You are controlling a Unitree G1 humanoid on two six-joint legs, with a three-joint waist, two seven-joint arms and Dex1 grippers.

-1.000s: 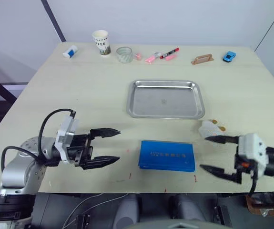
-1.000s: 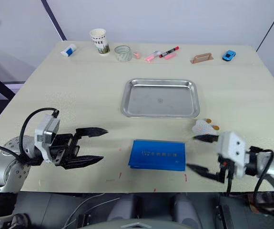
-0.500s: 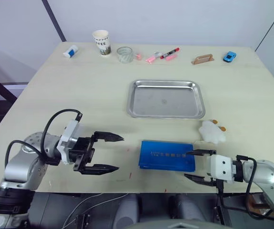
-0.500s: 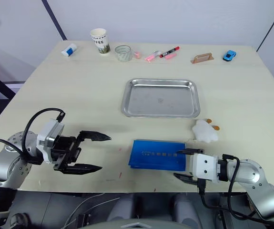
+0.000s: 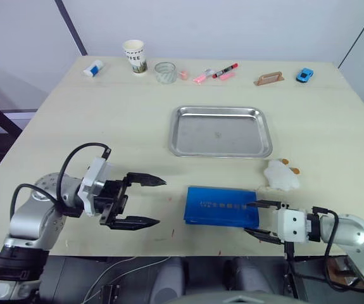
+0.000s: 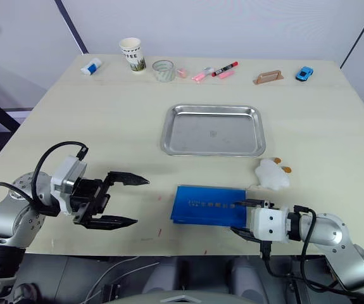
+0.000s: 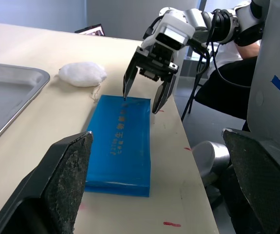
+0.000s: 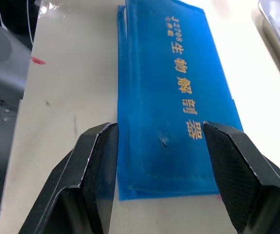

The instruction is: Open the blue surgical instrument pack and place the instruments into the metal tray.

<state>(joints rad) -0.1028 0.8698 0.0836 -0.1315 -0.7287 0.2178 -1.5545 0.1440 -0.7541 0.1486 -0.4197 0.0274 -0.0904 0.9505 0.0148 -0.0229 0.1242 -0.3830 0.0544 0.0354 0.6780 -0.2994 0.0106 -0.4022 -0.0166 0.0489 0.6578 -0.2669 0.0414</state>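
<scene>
The right gripper (image 5: 262, 220) sits low at the near edge of the table, its two black fingers spread apart and straddling the right-hand short end of the blue surgical instrument pack (image 5: 222, 206), one finger over the pack's top face and the other at the table edge. The left gripper (image 5: 145, 201) hovers to the left of the pack, well apart from it, its fingers also spread and pointing toward it. The pack lies flat and closed on the pale table (image 5: 106, 120), near the front edge, just in front of the metal tray (image 5: 220, 131), which is empty and shiny. A likely risk is that the thin, flat pack offers little to pinch: closing on its end could slide it along the table or push it off the near edge, and with the left gripper not steadying it, the whole pack may lift rather than open. The pack is a bright blue, slim rectangle with a line of small print along its top and a sealed border visible in the right wrist view. A white crumpled wad (image 5: 280, 175) lies just beyond its right corner.
</scene>
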